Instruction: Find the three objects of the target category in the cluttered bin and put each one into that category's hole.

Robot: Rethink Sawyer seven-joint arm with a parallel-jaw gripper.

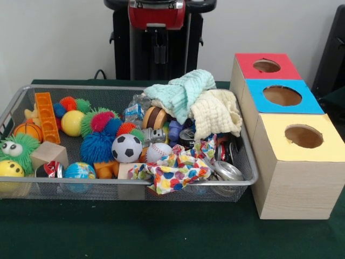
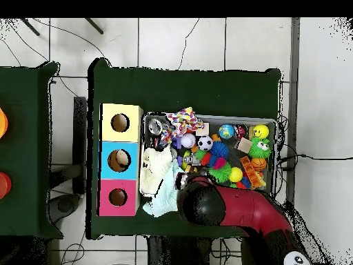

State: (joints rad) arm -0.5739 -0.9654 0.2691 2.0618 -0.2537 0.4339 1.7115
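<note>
Cluttered bin (image 1: pixel 21 97), soccer ball (image 1: pixel 126 148) inside, arm (image 2: pixel 227 207) over its edge

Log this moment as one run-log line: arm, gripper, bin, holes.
arm: red and black arm over bin edge | gripper: raised, pointing down | bin: wire mesh bin cluttered | holes: red, blue, yellow wooden boxes, nothing visible inside

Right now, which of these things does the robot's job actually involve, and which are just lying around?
Part of the job:
wire bin
its clutter, such as the soccer ball, mint cloth and crushed can
red-topped box, blue-topped box, yellow-topped box, each with a hole
The pictures don't show which category is wanted.

Just lying about:
side table
floor cables
</note>
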